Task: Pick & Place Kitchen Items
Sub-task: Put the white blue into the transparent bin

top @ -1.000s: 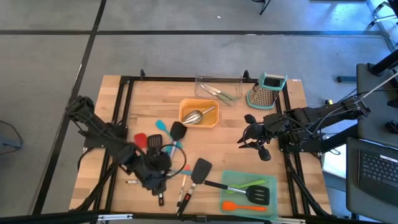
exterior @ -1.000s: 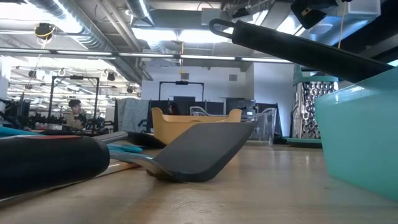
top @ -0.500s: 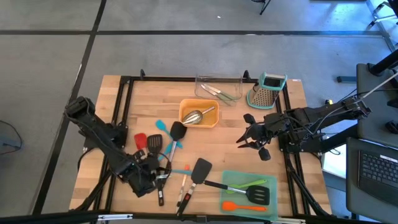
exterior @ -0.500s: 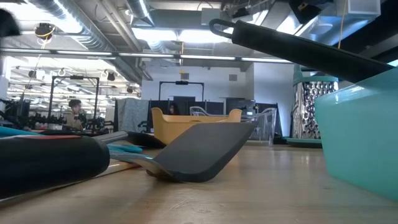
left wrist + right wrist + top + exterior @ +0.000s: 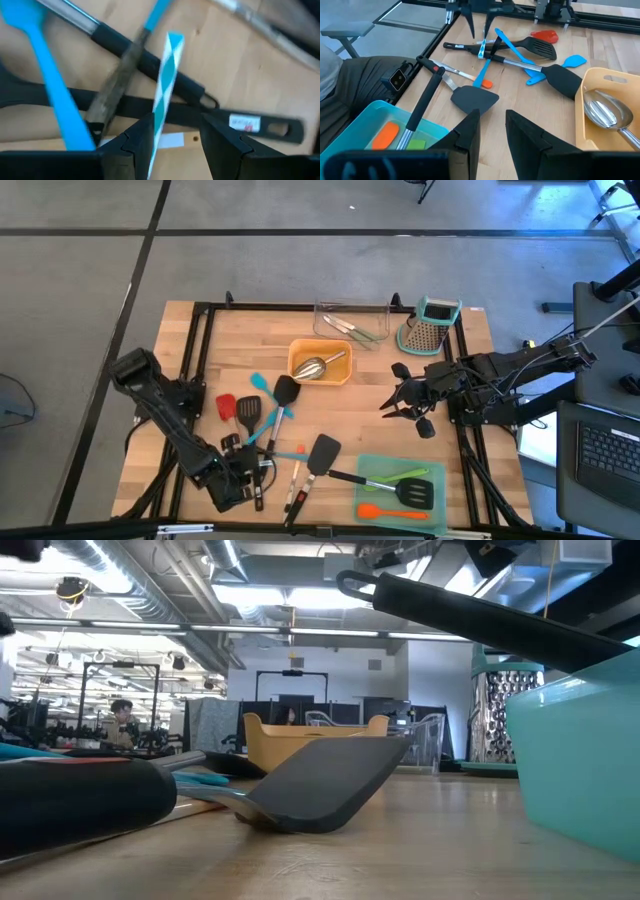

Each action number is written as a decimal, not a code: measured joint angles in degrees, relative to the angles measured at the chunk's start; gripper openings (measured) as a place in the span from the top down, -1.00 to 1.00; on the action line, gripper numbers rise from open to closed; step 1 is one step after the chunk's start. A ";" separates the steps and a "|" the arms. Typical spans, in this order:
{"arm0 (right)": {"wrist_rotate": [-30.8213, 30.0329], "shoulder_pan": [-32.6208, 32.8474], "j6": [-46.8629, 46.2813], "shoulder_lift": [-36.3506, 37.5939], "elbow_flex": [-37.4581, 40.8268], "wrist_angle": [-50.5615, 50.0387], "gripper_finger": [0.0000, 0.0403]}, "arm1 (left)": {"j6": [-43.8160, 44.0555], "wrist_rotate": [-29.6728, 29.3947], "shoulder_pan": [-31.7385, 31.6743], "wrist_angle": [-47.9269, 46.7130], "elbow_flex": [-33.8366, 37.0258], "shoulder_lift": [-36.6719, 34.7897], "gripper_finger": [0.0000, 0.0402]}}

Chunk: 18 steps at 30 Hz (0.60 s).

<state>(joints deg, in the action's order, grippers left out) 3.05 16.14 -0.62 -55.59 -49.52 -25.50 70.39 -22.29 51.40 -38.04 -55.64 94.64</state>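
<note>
Wooden table (image 5: 230,340), grater (image 5: 430,328), orange tray (image 5: 320,364), clear tray (image 5: 352,320)

Bench (image 5: 240,340) was light wood; spatula (image 5: 323,452) black, tray (image 5: 385,495) teal, stick (image 5: 167,75) looked blue-white striped, though blurred.

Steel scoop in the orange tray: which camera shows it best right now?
The right wrist view: the steel scoop lies large and unobstructed in the orange tray. The high view shows it whole but small. The low view shows only the tray's wall; the left wrist view misses it.
</note>
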 joint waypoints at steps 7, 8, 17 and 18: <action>-0.02 0.00 0.00 0.00 0.00 0.00 0.53 | -3.04 2.50 -0.53 -0.05 0.00 4.29 0.26; 0.00 0.00 0.00 0.00 0.00 0.02 0.53 | -3.08 2.62 -0.54 -0.18 0.08 4.51 0.26; -0.01 0.00 0.00 0.01 0.00 0.04 0.53 | -3.21 2.69 -0.55 -0.81 0.02 4.32 0.26; 0.00 0.00 0.00 0.02 0.00 0.03 0.53 | -3.21 2.68 -0.55 -0.78 0.02 4.39 0.26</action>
<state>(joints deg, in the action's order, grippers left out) 3.05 16.14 -0.62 -55.58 -49.52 -25.47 67.18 -19.61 50.85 -38.82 -55.61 99.03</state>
